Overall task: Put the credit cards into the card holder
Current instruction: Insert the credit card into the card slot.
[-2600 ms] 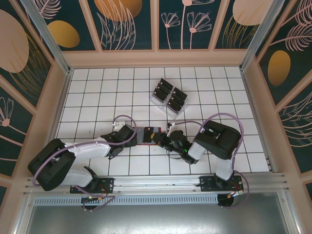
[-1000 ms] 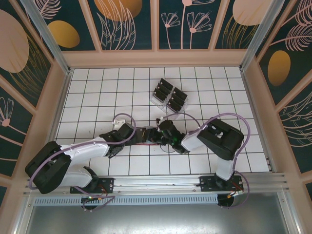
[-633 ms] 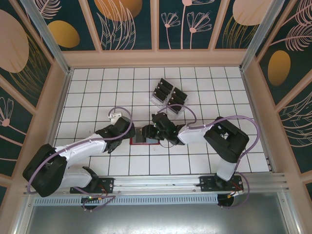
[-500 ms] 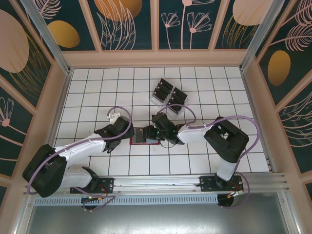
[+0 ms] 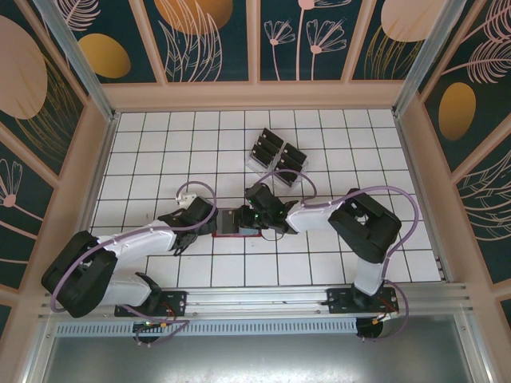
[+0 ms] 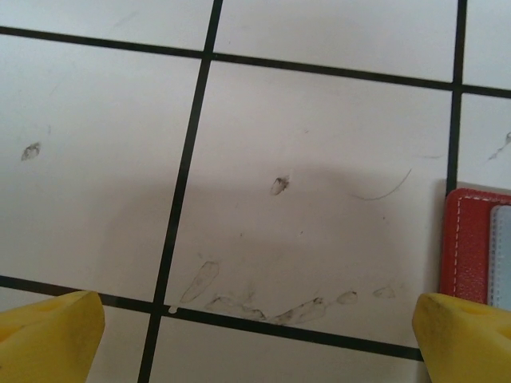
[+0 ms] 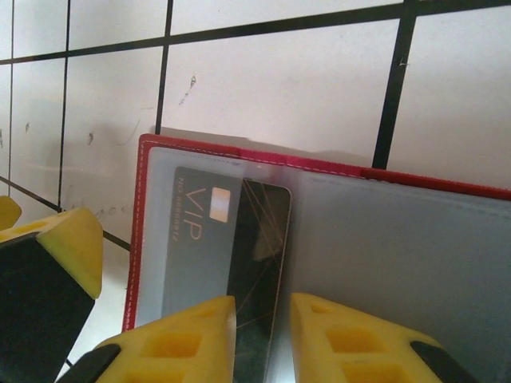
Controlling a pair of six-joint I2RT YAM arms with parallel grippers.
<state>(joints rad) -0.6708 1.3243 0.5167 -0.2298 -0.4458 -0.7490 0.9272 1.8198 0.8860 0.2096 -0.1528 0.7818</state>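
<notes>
Credit card [image 7: 239,263], thin glossy black, lies half-tucked under a translucent pocket of the open red stitched card holder [image 7: 335,171] on white tiles; right gripper [image 7: 262,335] is parted over its edge; left gripper [image 6: 255,335] spread wide.

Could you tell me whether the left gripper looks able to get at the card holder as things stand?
Probably yes: the left gripper is open over bare tile, and the card holder lies right beside it with nothing between.

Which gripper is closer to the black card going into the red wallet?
Right. The right gripper straddles the card over the wallet; the left gripper sits beside the wallet's edge.
</notes>
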